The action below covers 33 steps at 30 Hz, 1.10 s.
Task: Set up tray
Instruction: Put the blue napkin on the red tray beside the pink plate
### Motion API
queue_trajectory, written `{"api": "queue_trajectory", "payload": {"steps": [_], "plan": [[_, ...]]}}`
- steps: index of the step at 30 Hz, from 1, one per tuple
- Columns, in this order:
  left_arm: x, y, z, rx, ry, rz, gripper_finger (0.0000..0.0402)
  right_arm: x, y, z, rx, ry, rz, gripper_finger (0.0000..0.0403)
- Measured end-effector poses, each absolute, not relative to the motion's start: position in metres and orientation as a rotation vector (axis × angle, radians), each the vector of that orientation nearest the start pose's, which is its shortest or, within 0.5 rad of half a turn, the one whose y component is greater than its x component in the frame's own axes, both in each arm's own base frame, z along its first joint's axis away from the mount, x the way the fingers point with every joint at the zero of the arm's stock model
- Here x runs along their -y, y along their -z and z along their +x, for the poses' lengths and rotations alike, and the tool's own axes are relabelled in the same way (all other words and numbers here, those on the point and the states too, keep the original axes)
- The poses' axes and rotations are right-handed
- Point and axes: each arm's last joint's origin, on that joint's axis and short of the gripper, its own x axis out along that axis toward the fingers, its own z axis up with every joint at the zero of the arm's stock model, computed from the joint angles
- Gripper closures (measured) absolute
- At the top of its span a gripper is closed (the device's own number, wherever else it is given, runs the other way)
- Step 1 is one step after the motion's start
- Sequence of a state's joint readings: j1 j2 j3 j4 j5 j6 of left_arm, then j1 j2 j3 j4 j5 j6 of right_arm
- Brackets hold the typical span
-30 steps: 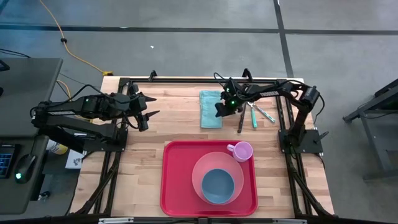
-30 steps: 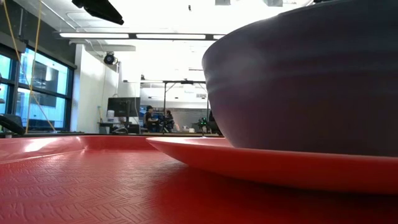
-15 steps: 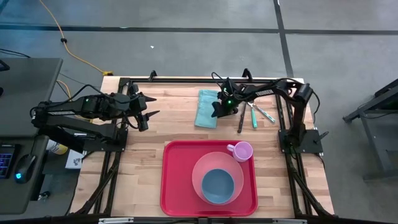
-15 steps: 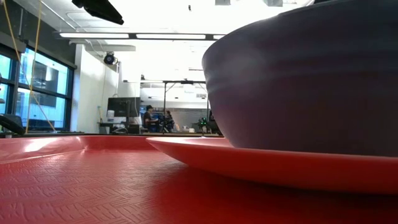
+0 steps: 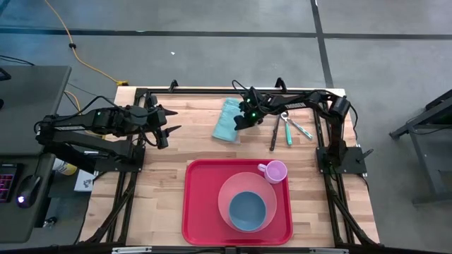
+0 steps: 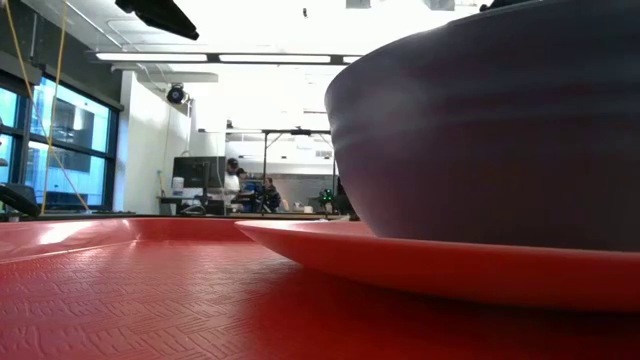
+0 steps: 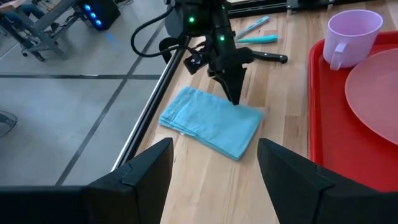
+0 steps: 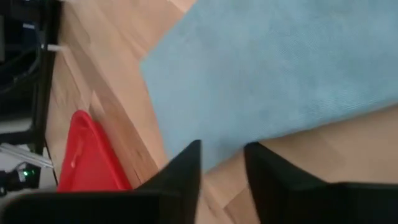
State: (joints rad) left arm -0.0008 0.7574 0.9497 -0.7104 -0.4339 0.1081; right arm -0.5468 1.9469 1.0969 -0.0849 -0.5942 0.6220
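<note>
Contact is seen between the right gripper (image 7: 235, 93) and the near edge of the folded teal cloth (image 7: 212, 121), its fingers drawn almost together with only a narrow gap, pinching at the cloth's rim; whether fabric is truly caught cannot be told. The cloth lies skewed on the wooden surface (image 5: 169, 152), its long axis running roughly away from the tray (image 5: 194, 204). The tray sits at the front middle of the surface, well apart from the cloth, already carrying a pink plate (image 5: 229, 194), a blue bowl (image 5: 246, 209) and a pink mug (image 5: 274, 171). The left gripper (image 5: 164, 131) hangs with fingers apart, farther from the cloth. Utensils (image 5: 289, 129) lie beside the right arm.
</note>
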Motion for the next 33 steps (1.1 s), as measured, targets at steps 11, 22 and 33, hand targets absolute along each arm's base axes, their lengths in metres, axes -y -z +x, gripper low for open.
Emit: {"api": "queue_trajectory", "payload": {"steps": [11, 22, 33], "plan": [[-0.012, -0.342, 0.138, -0.552, -0.387, 0.208, 0.0137, 0.180, -0.132, 0.333, -0.800, 0.120, 0.993, 0.0399], [-0.011, -0.342, 0.138, -0.555, -0.369, 0.204, 0.0137, 0.171, -0.134, 0.339, -0.800, 0.061, 0.942, 0.0336], [-0.011, -0.339, 0.136, -0.592, -0.367, 0.208, 0.0137, 0.165, -0.162, 0.352, -0.854, -0.109, 0.914, 0.0217]]}}
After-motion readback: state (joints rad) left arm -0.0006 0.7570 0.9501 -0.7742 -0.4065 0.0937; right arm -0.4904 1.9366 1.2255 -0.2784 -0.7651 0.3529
